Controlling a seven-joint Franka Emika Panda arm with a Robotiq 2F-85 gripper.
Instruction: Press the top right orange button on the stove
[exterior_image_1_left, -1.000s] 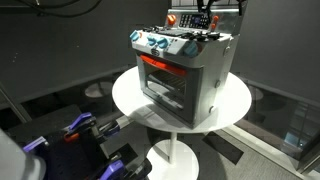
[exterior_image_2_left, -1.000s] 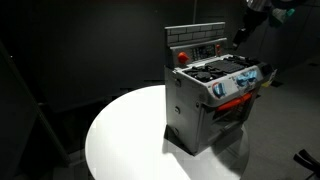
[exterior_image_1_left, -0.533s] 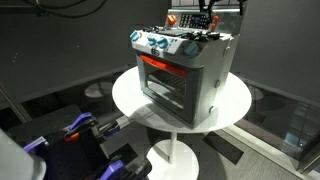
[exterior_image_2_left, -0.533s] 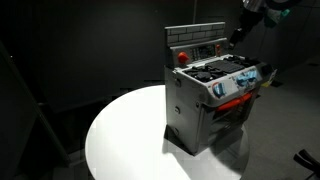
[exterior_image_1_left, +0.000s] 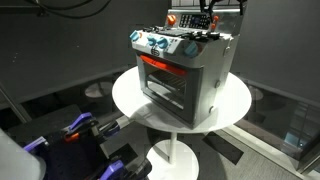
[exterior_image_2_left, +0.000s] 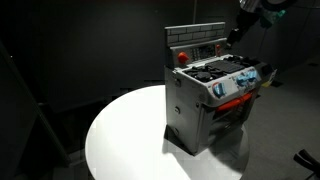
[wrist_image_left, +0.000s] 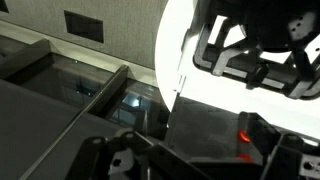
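in an exterior view the stove (exterior_image_1_left: 183, 72) sits a little past the middle of the round white tabletop (exterior_image_1_left: 128, 100), its glass door facing about 7 o'clock and its raised back panel at the 1 o'clock end; the hand (exterior_image_1_left: 207, 22) hangs right at that panel, near the top edge of the picture, and whether its fingers are spread or pressed together i cannot tell at this size. in an exterior view from the opposite side, the stove (exterior_image_2_left: 207, 92) stands toward the 3 o'clock edge of the tabletop (exterior_image_2_left: 120, 135), an orange button (exterior_image_2_left: 182, 57) shows at the panel's 9 o'clock end, and the hand (exterior_image_2_left: 233, 36) hovers just off the panel's 3 o'clock end, apart from it or barely so. in the wrist view the stove's bright cooktop fills the upper right, dark stove parts lie beneath the camera with a small orange-red glow (wrist_image_left: 243, 134) at about 4 o'clock, and the fingers blur past reading. by my judgement this is the approach step, not yet a press; the next move calls for a short, steady push onto the orange button at the panel's top right, without tipping the light stove.
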